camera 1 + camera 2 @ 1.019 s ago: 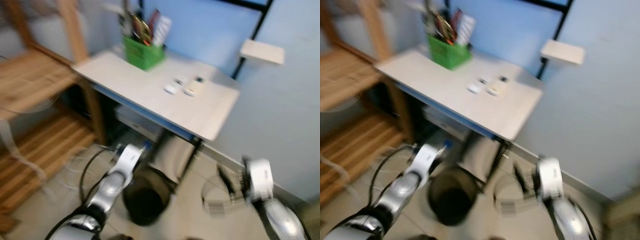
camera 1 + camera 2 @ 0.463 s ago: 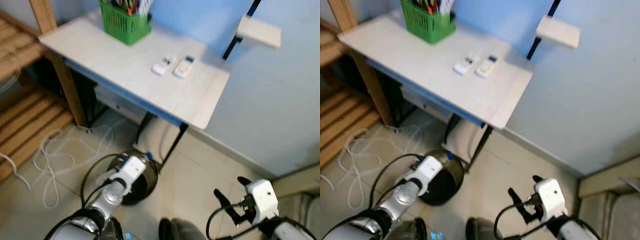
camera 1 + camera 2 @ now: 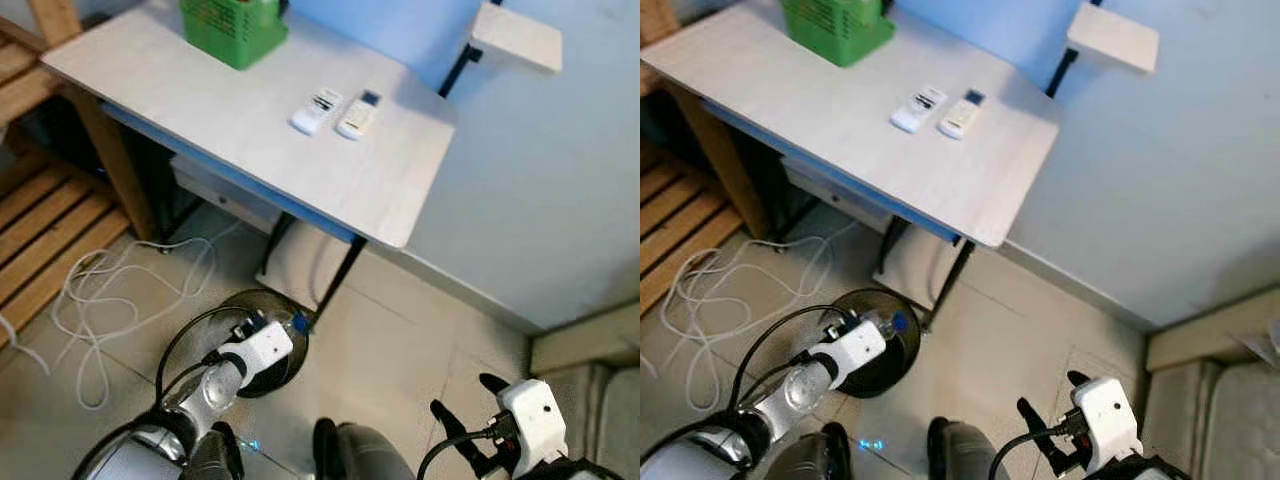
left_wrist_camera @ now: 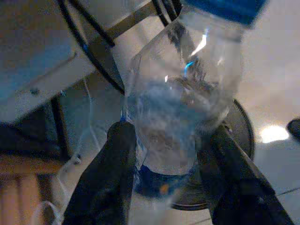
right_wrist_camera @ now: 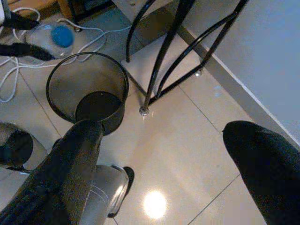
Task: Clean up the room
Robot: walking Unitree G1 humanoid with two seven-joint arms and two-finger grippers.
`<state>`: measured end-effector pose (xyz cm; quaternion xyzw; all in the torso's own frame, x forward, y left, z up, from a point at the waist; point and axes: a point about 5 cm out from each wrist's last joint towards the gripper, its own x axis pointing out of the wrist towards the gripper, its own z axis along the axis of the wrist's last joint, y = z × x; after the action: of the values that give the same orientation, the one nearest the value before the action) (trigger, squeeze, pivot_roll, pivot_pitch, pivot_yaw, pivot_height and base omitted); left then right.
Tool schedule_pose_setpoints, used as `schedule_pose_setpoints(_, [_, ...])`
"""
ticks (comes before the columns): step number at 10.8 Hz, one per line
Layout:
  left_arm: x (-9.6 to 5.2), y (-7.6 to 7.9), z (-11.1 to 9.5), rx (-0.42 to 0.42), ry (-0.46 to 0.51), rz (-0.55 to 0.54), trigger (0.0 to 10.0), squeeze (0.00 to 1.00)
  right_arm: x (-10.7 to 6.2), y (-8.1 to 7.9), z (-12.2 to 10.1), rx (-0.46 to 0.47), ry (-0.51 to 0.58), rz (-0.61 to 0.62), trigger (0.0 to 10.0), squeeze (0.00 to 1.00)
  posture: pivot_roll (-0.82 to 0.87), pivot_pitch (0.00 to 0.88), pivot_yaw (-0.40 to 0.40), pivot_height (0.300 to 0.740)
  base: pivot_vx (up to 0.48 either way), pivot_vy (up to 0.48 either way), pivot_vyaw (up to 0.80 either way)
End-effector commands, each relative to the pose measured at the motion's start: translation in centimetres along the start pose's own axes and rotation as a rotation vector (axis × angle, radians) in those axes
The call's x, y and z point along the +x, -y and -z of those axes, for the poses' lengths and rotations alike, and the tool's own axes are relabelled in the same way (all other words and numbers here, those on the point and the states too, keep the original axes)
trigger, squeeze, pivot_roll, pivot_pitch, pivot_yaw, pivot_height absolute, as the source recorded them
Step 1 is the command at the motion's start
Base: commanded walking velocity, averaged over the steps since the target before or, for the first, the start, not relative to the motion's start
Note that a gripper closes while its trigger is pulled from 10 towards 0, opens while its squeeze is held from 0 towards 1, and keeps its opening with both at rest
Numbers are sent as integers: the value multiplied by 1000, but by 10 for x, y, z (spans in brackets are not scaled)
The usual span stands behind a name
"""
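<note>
Bottle [image 4: 185, 93] over bin [image 5: 89, 89] — desk [image 3: 250, 130] above

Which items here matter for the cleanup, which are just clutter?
In play:
- clear plastic bottle, blue cap, held in the left pincer
- black bin on the floor by the desk leg

Lying about:
- two white remotes on the desk
- green basket
- white cable on the floor
- right pincer, open, holding nothing

Pale blue wall [image 3: 560, 200] behind a light wooden desk [image 3: 250, 130] on black legs. Glossy beige floor tiles [image 3: 400, 350], white cable [image 3: 110, 290] looped beside wooden slats [image 3: 40, 240], possibly a low shelf. Small white shelf [image 3: 515, 38] on the wall.
</note>
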<state>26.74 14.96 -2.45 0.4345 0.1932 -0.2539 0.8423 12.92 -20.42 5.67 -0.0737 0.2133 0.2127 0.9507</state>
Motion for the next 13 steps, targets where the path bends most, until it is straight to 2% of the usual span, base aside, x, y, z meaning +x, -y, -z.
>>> schedule_pose_setpoints(1, [-1, 6, -3, 101, 45, 29, 10000, 1000, -9, 4, 3, 5, -30, 25, 10000, 0, -431, 251, -165, 740, 0, 0, 0])
schedule_pose_setpoints(2, [-2, 6, 0, 114, 43, 37, 10000, 1000, -10, 4, 3, 7, -34, 28, 10000, 0, -431, 251, -163, 740, 0, 0, 0])
schedule_pose_setpoints(3, [-4, 6, 4, 57, 29, 36, 10000, 1000, -9, 4, 2, 9, -33, 30, 10000, 0, -423, 247, -158, 740, 0, 0, 0])
schedule_pose_setpoints(4, [-6, 9, 6, -36, 16, 30, 10000, 1000, -7, 4, 2, 13, -30, 32, 10000, 0, -417, 245, -154, 740, 0, 0, 0])
schedule_pose_setpoints(5, [-10, 20, 13, -206, -14, 62, 10000, 0, 0, 3, 2, 23, -19, 33, 10000, 0, -386, 231, -134, 740, 0, 0, 0])
schedule_pose_setpoints(6, [-16, 32, 21, -197, -43, 86, 10000, 0, 6, 2, 1, 27, -8, 34, 10000, 0, -362, 221, -121, 740, 0, 0, 0])
schedule_pose_setpoints(7, [-26, 44, 34, -401, -87, 47, 10000, 0, 26, 4, -5, 49, 33, 52, 10000, 0, -308, 190, -91, 740, 0, 0, 0])
schedule_pose_setpoints(8, [-28, 42, 34, -537, -59, -14, 10000, 0, 37, 6, -12, 67, 72, 72, 10000, 0, -263, 161, -68, 740, 0, 0, 0])
schedule_pose_setpoints(9, [-28, 24, 22, -695, 92, -102, 10000, 0, 59, 14, -24, 87, 141, 129, 10000, 0, -183, 102, -23, 740, 0, 0, 0])
schedule_pose_setpoints(10, [-34, -2, 0, -721, 286, -198, 10000, 0, 74, 22, -33, 92, 199, 200, 10000, 0, -138, 54, 3, 740, 0, 0, 0])
schedule_pose_setpoints(11, [-39, -19, -9, -751, 349, -258, 10000, 0, 82, 27, -37, 94, 221, 247, 10000, 0, -115, 23, 17, 740, 0, 0, 0])
schedule_pose_setpoints(12, [-59, -70, -25, -881, 476, -537, 10000, 0, 94, 42, -47, 81, 283, 356, 10000, 0, -78, 0, 44, 740, 0, 0, 0])
schedule_pose_setpoints(13, [-61, -86, -39, -897, 529, -541, 10000, 0, 100, 49, -56, 108, 336, 419, 10000, 0, -59, 0, 58, 740, 0, 0, 0])
